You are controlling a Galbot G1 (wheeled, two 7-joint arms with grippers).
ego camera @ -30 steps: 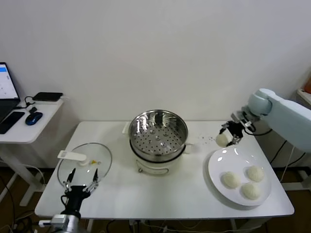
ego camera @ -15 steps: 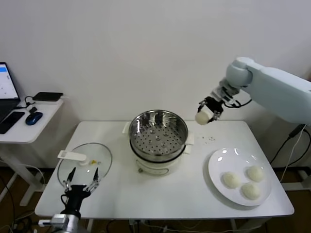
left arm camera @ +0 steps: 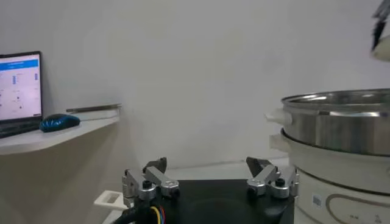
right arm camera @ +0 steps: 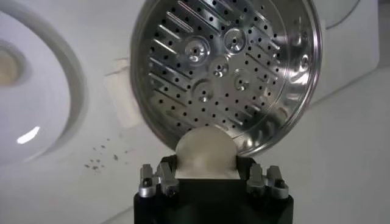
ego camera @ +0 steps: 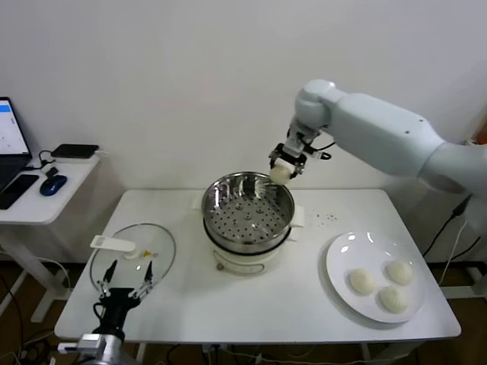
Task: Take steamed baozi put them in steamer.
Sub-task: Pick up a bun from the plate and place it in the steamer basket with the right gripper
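At the far left stood a side desk with a laptop [ego camera: 9,137] and a blue mouse [ego camera: 52,184]. On the white worktop [ego camera: 251,304], nearest that side, lay a round glass lid [ego camera: 133,258]. The left end effector [ego camera: 123,287] hung low at the front edge just before the lid, its fingers spread wide and gripping nothing; the left wrist view [left arm camera: 210,182] showed the same gap.

In the middle sat the steamer [ego camera: 248,217], its perforated tray bare. Just above its rear right rim hovered the right end effector [ego camera: 284,169], pinching one steamed baozi [ego camera: 280,173]. The right wrist view looked straight down past that bun [right arm camera: 205,152] onto the tray [right arm camera: 219,67], with the bun over the pot's edge, not its centre; how high it hung above the rim was hard to judge from these angles.

A second before, this bun had been held beside the plate on the right, and half a second before it was partway across, to the right of the pot. The carry was therefore nearly finished, and what remained for this bun was probably a short move inward over the tray, a descent and a release.

To the right, three more baozi [ego camera: 380,284] waited on the white plate [ego camera: 342,258], so the task was barely begun
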